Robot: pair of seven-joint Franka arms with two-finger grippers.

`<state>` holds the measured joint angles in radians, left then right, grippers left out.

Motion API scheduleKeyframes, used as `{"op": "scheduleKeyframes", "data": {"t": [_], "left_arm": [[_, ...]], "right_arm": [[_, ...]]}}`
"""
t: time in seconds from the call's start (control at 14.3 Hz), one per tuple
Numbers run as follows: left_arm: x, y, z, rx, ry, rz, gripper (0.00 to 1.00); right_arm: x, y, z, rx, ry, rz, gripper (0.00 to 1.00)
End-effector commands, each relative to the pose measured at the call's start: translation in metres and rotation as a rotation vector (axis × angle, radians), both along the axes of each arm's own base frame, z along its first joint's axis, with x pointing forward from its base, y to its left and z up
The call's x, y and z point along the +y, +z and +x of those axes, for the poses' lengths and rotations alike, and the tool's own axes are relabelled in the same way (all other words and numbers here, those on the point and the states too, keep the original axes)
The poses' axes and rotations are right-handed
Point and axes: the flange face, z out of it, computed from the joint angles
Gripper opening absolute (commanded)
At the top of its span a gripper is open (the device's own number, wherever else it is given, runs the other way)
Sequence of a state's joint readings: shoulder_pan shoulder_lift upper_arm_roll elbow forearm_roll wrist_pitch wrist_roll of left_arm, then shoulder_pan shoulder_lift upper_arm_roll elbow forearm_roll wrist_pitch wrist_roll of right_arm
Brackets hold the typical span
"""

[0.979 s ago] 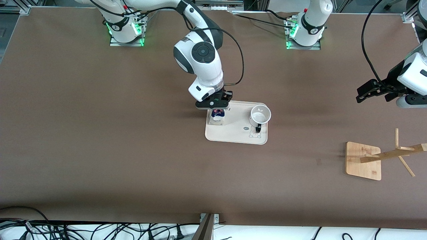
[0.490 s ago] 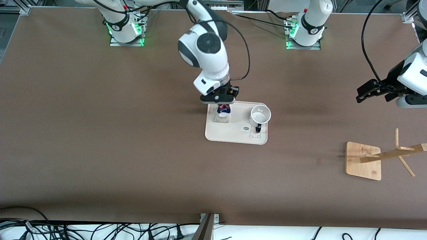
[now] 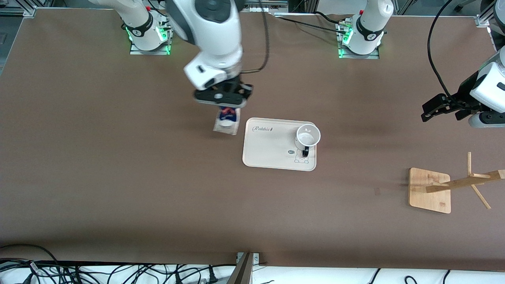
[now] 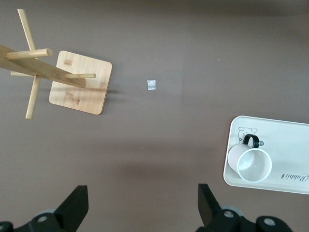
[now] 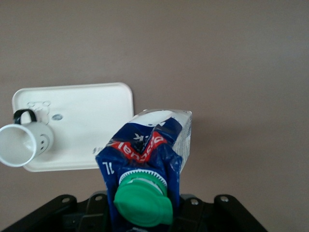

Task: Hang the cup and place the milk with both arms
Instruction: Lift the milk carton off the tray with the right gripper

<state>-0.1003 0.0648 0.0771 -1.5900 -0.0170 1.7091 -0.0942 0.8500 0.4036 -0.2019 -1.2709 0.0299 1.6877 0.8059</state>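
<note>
1. Right gripper (image 3: 223, 103) is carrying the milk (image 3: 226, 120) in the air, jaws clamped near its gable top, over bare worktop (image 3: 118, 165) just beside the tray (image 3: 272, 157).
2. Carton is hanging tilted below the jaws; grip looks high, prob. shallow, so a fast swing could be slipping it out.
3. Left gripper (image 3: 438, 107) is waiting, jaws wide apart, well apart from the cup (image 3: 307, 136), which is sitting on the tray.
4. Cup handle is facing away from those jaws, risking a clumsy grab for the rack (image 3: 446, 189).

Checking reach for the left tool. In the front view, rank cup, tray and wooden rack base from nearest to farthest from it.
Measured from the left tool, open over bare table at its arm's end:
1. Wooden rack base, nearer the front camera.
2. Cup, on the tray's corner toward the left arm.
3. Tray, mid-table; its centre lies farther than the cup.
</note>
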Motion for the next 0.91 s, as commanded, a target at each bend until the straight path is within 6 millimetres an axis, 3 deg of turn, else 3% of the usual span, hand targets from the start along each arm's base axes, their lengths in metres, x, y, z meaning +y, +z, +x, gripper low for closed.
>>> {"op": "scheduleKeyframes", "data": {"t": [0.0,0.28,0.56,0.7,0.84], "left_arm": [[-0.001,0.006,0.003,-0.003,0.004,0.015,1.00],[-0.001,0.003,0.004,0.003,0.004,0.014,1.00],[-0.003,-0.001,0.006,0.000,-0.017,0.012,1.00],[-0.015,-0.009,0.013,-0.014,-0.028,-0.019,1.00],[-0.042,-0.026,0.020,-0.008,-0.065,-0.020,1.00]], "right_arm": [[-0.053,0.022,0.018,0.026,0.016,-0.038,0.24],[-0.121,0.013,0.043,0.125,0.012,-0.074,0.24],[-0.216,0.049,0.047,0.220,0.148,-0.092,0.24],[-0.268,0.055,0.054,0.261,0.189,-0.095,0.24],[-0.314,0.048,0.058,0.288,0.189,-0.075,0.24]]}}
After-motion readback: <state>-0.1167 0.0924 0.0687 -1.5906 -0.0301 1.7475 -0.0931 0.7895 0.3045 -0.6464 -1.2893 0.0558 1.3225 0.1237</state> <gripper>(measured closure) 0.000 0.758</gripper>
